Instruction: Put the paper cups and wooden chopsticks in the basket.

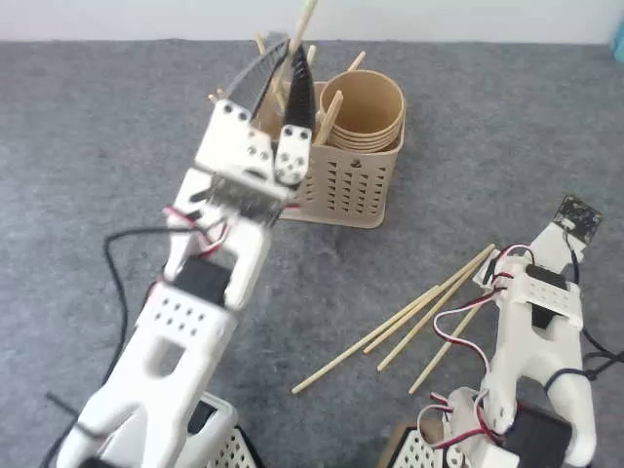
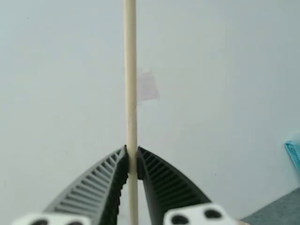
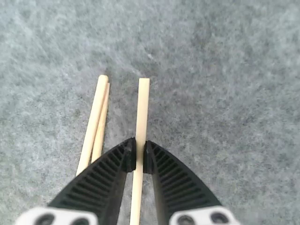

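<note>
On the grey desk [image 1: 97,146], the basket [image 1: 341,190] stands at 12 o'clock in the high view. The paper cups [image 1: 366,102] are nested as one stack in its 3 o'clock half, and several standing chopsticks [image 1: 330,115] lean in its 9 o'clock half. The left arm comes up from 7 o'clock. The left gripper [image 2: 131,152] is over the basket's 9 o'clock side, clamped on an upright chopstick [image 2: 130,70] that rises past its fingertips toward 12 o'clock. The loose chopsticks [image 1: 409,317] lie in a fan at about 5 o'clock from the basket, running from 8 o'clock to 2 o'clock. The right arm sits at 4 o'clock on the desk. The right gripper [image 3: 139,150] is down at the fan's 2 o'clock end, its jaws pressed to either side of a flat chopstick [image 3: 142,108] lying on the desk. Two more chopsticks [image 3: 96,122] lie just beside that one, touching each other.
</note>
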`<action>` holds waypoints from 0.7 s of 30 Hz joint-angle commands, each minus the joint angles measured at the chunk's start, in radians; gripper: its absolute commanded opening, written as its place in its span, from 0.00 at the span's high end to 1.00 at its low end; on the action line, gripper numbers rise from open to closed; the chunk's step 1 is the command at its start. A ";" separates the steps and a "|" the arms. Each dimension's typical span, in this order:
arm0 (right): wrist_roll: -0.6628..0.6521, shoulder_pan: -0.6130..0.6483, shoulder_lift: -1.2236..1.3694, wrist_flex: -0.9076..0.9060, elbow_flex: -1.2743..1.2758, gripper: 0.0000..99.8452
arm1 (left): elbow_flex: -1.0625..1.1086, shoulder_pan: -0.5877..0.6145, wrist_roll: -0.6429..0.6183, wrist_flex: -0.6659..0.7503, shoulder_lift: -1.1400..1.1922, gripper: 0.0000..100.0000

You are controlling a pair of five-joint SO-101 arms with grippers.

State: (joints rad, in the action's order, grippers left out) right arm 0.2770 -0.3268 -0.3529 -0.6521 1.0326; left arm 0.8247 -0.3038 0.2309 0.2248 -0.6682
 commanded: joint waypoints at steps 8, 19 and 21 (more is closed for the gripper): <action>-0.012 0.002 -0.021 0.022 -0.005 0.99 | -0.145 0.097 -0.327 0.058 0.261 0.98; -0.014 0.004 -0.021 0.022 -0.005 0.99 | -0.127 0.163 -0.362 0.054 0.292 0.76; -0.014 0.002 -0.021 0.021 -0.005 0.99 | -0.094 0.160 -0.362 0.055 0.288 0.67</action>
State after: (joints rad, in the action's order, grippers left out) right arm 0.2770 -0.3268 -0.3529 -0.6444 1.0326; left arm 0.7342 -0.1473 -0.1158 0.2524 -0.3705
